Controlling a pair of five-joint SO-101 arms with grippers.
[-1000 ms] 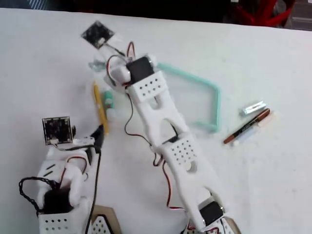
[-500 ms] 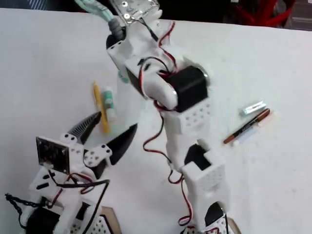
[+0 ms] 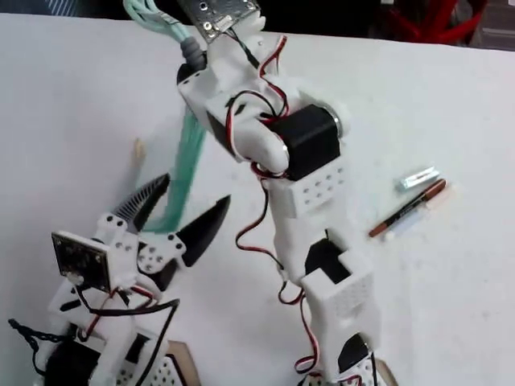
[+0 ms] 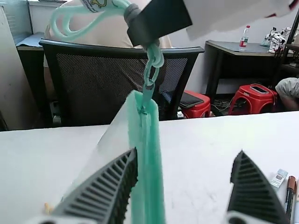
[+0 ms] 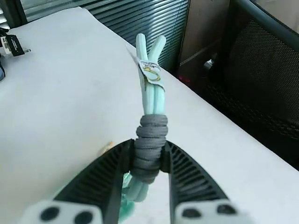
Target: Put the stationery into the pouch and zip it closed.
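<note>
My right gripper (image 3: pixel 191 60) is raised over the table's far side, shut on the grey knot (image 5: pixel 148 147) of the pouch's teal cord (image 5: pixel 150 86). The clear pouch (image 3: pixel 181 165) with its teal zipper edge (image 4: pixel 147 163) hangs down from that cord. My left gripper (image 3: pixel 195 191) stands open around the pouch's lower part, with one finger (image 4: pixel 105 186) close beside the zipper edge and the other finger (image 4: pixel 247 186) well apart. A brown pen (image 3: pixel 406 207) and a small white piece (image 3: pixel 417 178) lie at the right. A yellow pencil's tip (image 3: pixel 138 149) pokes out from behind the pouch.
The white table (image 3: pixel 451 104) has open room at the far right and around the pens. A black mesh chair (image 4: pixel 93 79) stands past the far edge. The right arm's white body (image 3: pixel 322 241) crosses the middle of the table.
My right arm has lifted the pouch off the table by its cord, so it now hangs. My left gripper opened and came up around the pouch, which now covers most of the pencil.
</note>
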